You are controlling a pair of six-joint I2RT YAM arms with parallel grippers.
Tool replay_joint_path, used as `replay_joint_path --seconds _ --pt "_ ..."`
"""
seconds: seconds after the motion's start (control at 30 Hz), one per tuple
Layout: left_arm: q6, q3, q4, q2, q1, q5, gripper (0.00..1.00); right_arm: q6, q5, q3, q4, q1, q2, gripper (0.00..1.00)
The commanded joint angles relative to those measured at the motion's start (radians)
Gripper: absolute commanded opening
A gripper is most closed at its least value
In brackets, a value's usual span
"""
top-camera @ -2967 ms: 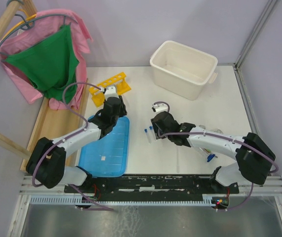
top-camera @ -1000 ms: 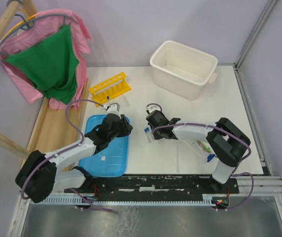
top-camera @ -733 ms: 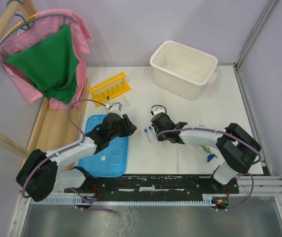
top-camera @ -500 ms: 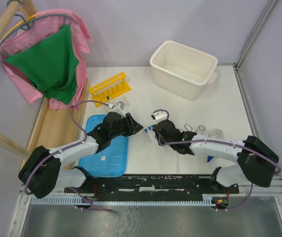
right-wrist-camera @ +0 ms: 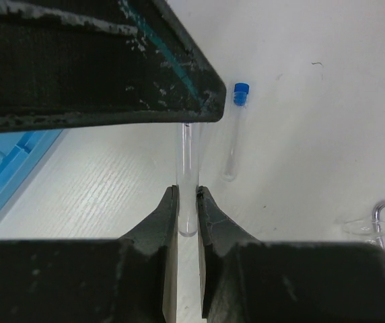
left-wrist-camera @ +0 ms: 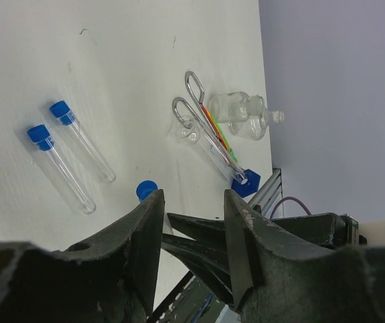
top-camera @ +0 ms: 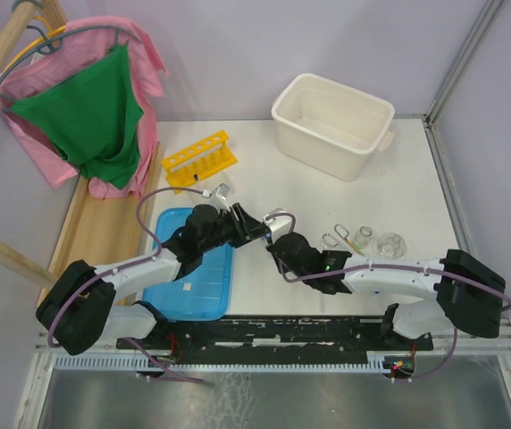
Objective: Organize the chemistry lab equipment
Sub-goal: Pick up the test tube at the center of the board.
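My right gripper (right-wrist-camera: 187, 192) is shut on a small clear tube (right-wrist-camera: 188, 155), gripped near its rounded bottom and held above the table. Its blue cap (left-wrist-camera: 147, 190) shows beside my left gripper (left-wrist-camera: 192, 202), which is open, with the right gripper's dark fingers seen between its jaws. In the top view the two grippers meet at mid-table, left gripper (top-camera: 255, 228) against right gripper (top-camera: 276, 243). Other blue-capped tubes (left-wrist-camera: 61, 168) lie on the table. Metal tongs (left-wrist-camera: 202, 131) and two glass flasks (left-wrist-camera: 236, 108) lie to the right. The yellow rack (top-camera: 200, 159) stands at the back left.
A large white tub (top-camera: 331, 112) stands at the back right. The flat blue lid (top-camera: 188, 273) lies under my left arm. Pink and green cloths (top-camera: 86, 107) hang at the far left above a wooden frame (top-camera: 104, 223).
My left arm has reached right from over the blue lid and its jaws opened a little wider. My right gripper has swung nearer with the tube, uncovering the tongs and flasks.
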Motion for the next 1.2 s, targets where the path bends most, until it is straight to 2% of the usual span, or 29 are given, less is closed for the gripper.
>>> replay_joint_path --seconds 0.0,0.27,0.97,1.17 --pt "-0.005 0.005 -0.012 -0.008 -0.014 -0.004 0.48 -0.016 0.064 -0.002 0.025 0.009 -0.046 0.10" --pt "0.071 0.028 -0.157 -0.073 -0.031 -0.132 0.48 -0.008 0.082 -0.019 0.010 0.013 -0.080 0.10" --pt "0.050 0.055 -0.054 0.046 -0.060 -0.114 0.48 0.008 0.020 -0.014 0.037 0.045 -0.059 0.11" --pt "0.049 0.061 -0.046 0.058 -0.062 -0.116 0.44 0.007 0.018 -0.013 0.043 0.054 -0.048 0.11"
